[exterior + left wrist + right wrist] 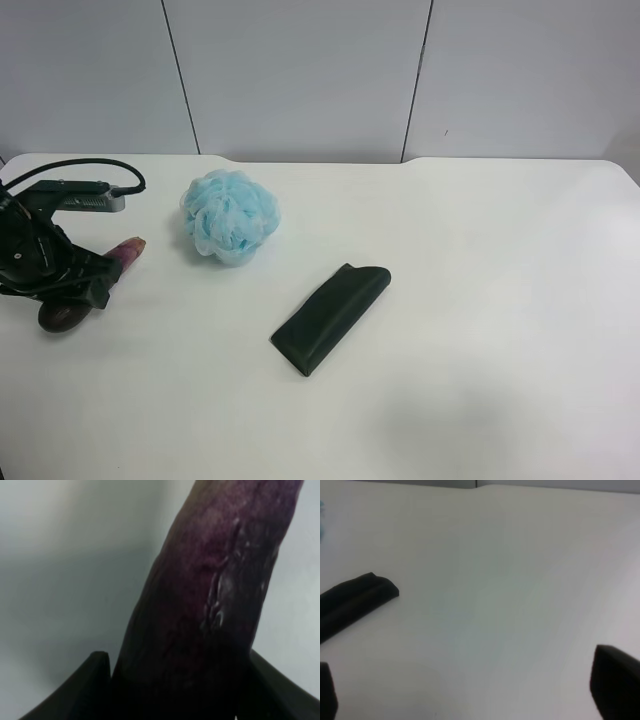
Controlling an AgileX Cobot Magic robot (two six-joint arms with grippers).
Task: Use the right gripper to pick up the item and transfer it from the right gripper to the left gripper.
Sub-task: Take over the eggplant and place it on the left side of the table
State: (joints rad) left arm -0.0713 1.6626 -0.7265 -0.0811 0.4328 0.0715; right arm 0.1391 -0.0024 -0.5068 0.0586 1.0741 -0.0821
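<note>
While the left gripper [92, 282] is clamping the eggplant [126, 254] over the white table [480, 300] at the exterior high view's left side, the right gripper [470, 692] is hanging released. Its wrist view is showing only two black fingertips [614, 686] far apart at the frame corners, with bare tabletop between them and nothing held. Eggplant is sitting crosswise in the left jaws, tilted. Its pale pinkish tip is sticking out toward the pouf [230, 216], and its dark glossy end is poking out the opposite side, low over the table. Can't tell whether that end is touching the surface or hovering just above its shadow. Left wrist view is confirming the grip: purple skin is filling the frame, running out from between both black fingers [92, 682], which are closing against it on either side. Light blue pouf is sitting just beside the eggplant's tip, not touching it. Dark green folded cloth [333, 316] is lying near the table's middle, apart from the pouf and well apart from the left gripper. One end of the cloth is showing in the right wrist view, off to the side of the spread jaws, not between them. Grey wall panels [300, 70] are standing behind the table's far edge.
</note>
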